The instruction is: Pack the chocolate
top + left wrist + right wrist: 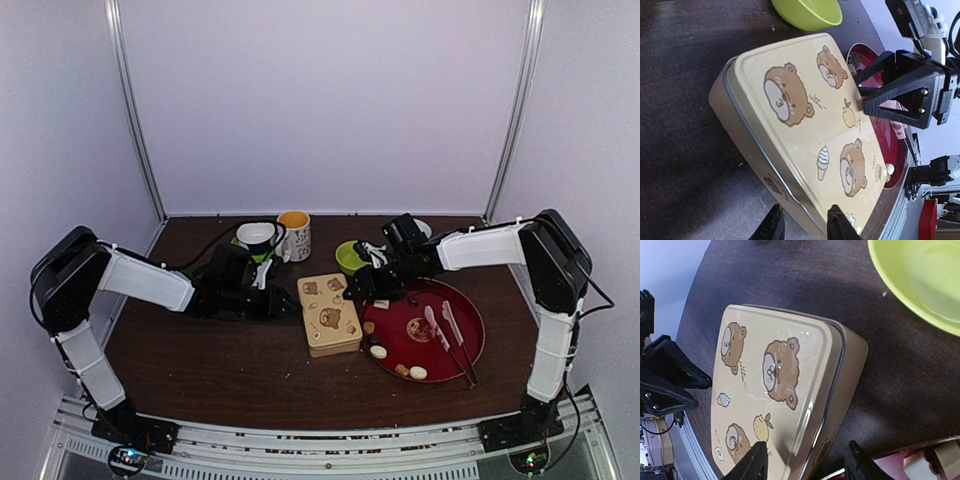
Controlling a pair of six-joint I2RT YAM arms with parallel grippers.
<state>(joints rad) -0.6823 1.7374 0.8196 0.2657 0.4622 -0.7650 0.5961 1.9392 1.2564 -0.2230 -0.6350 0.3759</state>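
step: getting the tin (330,315) open – lid on, nothing packed, I judge | my left tool (805,227) parted over its edge, my right tool (805,465) wide about a corner – neither grips | chocolate (378,351) on red plate (400,335) beside tin | next: the 2 must lift the lid level | dark counter (220,370), pale walls (330,100)

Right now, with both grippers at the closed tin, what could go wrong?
The left gripper and right gripper both straddle edges of the tin, open; an uneven pull could slide it into the red plate beside it. That might knock the chocolates lying near the plate's near rim.
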